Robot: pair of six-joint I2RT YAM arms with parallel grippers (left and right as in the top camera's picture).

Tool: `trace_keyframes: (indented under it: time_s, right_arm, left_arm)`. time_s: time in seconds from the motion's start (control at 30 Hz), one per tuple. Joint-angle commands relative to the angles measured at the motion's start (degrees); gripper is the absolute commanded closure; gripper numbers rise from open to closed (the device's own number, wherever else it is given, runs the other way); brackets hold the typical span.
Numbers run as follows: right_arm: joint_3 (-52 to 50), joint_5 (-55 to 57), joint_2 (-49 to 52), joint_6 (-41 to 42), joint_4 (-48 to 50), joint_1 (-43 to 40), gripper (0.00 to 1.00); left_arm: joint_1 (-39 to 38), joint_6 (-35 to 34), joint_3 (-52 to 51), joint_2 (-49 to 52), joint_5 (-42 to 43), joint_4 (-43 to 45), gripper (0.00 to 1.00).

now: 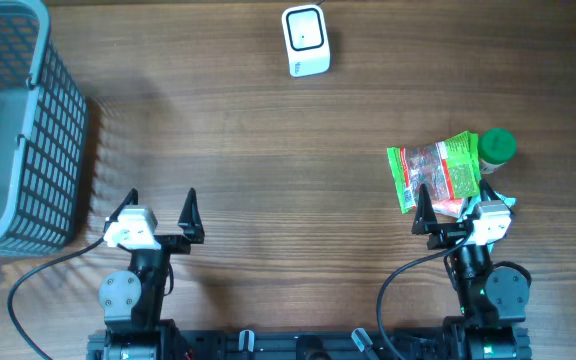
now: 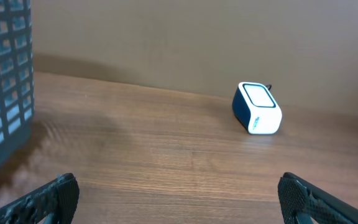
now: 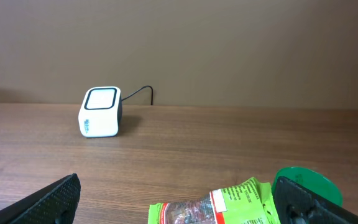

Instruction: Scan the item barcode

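Wood-grain desk (image 1: 268, 150) across the whole overhead view. At its far left, a grey-blue lattice basket (image 1: 63, 150), partly cut off by the frame edge. Along the near edge, two arms, well apart. Left fingers (image 1: 190, 210) spread wide, gripping nothing, above bare wood to the right of the basket. Right fingers (image 1: 421, 208) likewise spread wide and empty, tips overlapping the near edge of the snack packet (image 1: 436, 172) as seen from above; well above it, not touching. Packet green and red with a clear window, crumpled, flat on the desk at right. Just beside its far right corner, a green-lidded container (image 1: 497, 146), touching or nearly so. At the far edge, near centre, well apart from everything else: small white barcode scanner (image 1: 305, 40), dark-rimmed window on top, cable trailing behind.
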Motion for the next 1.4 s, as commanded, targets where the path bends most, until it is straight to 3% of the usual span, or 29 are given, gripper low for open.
trace_keyframes:
  time_s: [0.0,0.4,0.53,1.37]
  right_arm:
    - [-0.07,0.57,-0.46,0.83,0.15,-0.24,0.00]
    - [-0.07,0.55,-0.46,0.81,0.15,-0.24,0.00]
    - [-0.07,0.57,-0.46,0.83,0.15,-0.24,0.00]
    - [-0.07,0.57,-0.46,0.83,0.15,-0.24,0.00]
  left_arm:
    - [0.26,4.96,-0.20,-0.57,1.75,-0.31,0.00]
    - [0.31,4.66,-0.20,-0.57,-0.72,-0.59,0.00]
    - [0.33,0.81,-0.20,-0.57,-5.68,-0.81,0.00]
    - [0.31,0.81,-0.20,-0.44,-4.70,-0.81,0.00]
